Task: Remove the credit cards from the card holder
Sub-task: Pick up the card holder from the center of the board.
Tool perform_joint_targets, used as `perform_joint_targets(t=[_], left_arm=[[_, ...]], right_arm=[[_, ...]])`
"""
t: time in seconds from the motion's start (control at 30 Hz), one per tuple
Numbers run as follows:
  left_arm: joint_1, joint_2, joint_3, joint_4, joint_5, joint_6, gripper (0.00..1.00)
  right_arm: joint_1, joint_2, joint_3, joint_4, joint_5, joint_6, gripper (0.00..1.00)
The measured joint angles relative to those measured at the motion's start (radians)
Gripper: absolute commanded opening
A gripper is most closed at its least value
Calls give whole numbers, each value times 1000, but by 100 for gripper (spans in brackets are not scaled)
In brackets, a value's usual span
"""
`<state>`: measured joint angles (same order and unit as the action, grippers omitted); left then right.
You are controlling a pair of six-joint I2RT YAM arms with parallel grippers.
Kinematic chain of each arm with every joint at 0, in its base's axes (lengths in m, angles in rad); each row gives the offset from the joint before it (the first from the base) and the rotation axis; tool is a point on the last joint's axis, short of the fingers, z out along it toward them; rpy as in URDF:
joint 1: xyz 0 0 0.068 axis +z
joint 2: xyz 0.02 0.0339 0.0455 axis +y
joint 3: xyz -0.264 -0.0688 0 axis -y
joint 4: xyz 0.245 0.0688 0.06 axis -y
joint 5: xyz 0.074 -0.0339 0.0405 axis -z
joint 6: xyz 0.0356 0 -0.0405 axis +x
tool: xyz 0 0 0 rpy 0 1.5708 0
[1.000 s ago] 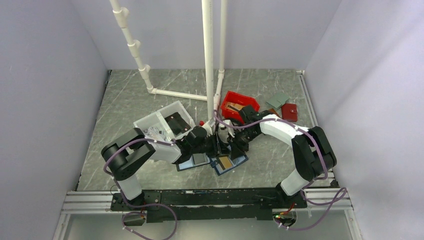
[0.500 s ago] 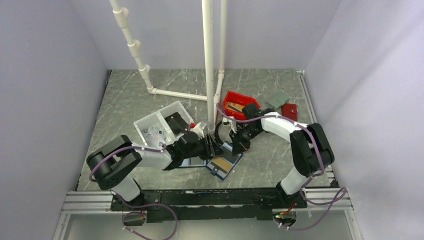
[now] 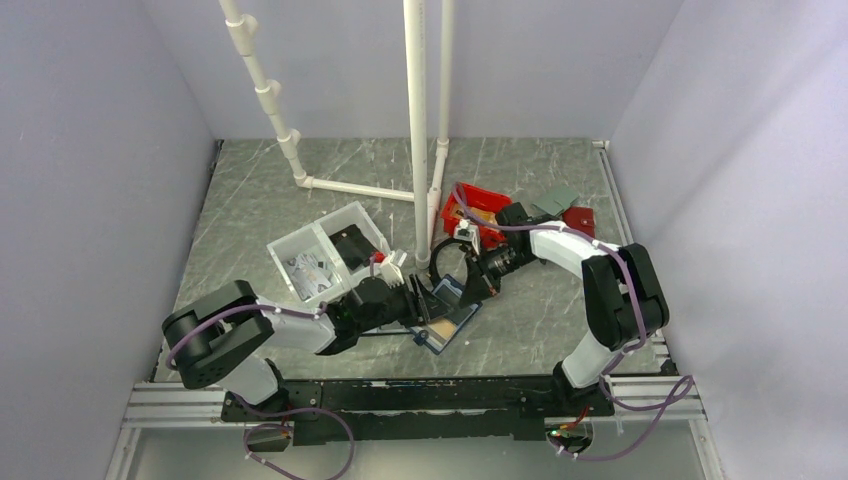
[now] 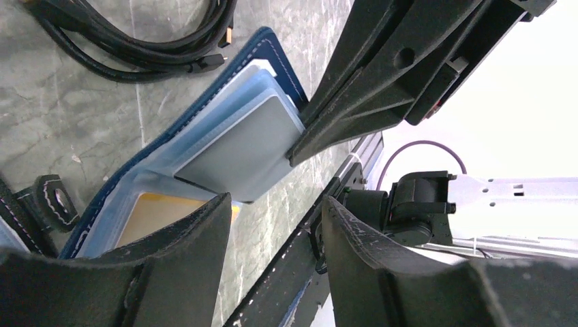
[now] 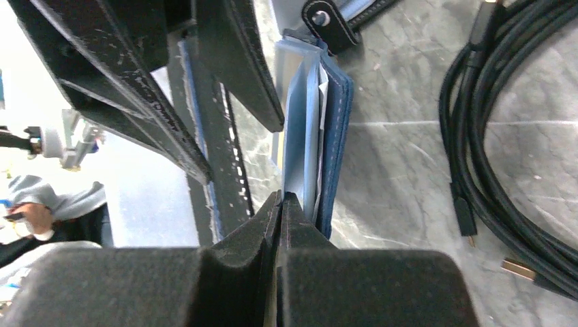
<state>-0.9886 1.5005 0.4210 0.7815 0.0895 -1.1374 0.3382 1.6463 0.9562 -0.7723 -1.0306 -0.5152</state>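
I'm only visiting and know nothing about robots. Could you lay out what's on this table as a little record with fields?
Setting: grey marbled table, two arms meeting near its middle
Main item: navy card holder, lying open, light-blue sleeves showing
Card seen: one gold-orange card, inside a sleeve
Right end effector: shut, pinching a sleeve of the card holder
Left end effector: open, fingers apart at the holder's edge
Nearby: coiled black cable, red bin, white tray
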Motion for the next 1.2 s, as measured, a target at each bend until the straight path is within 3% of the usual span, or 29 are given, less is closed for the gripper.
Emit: perform_joint_targets(t=[0.33, 0.7, 0.97, 1.07, 1.2], left_arm=[[-5, 24, -24, 93, -37, -7, 60], [-11, -48, -40, 17, -89, -9, 61], [-13, 18, -46, 96, -90, -19, 67], [-13, 31, -47, 124, -90, -27, 65], [-13, 32, -47, 138, -98, -30, 52]], right_arm=[[-8, 23, -1, 17, -70, 46, 0], [-34, 24, -4, 43, -86, 93, 0], [-34, 23, -4, 39, -127, 86, 0], [-34, 24, -4, 37, -135, 78, 0], [-34, 24, -4, 31, -159, 71, 0]])
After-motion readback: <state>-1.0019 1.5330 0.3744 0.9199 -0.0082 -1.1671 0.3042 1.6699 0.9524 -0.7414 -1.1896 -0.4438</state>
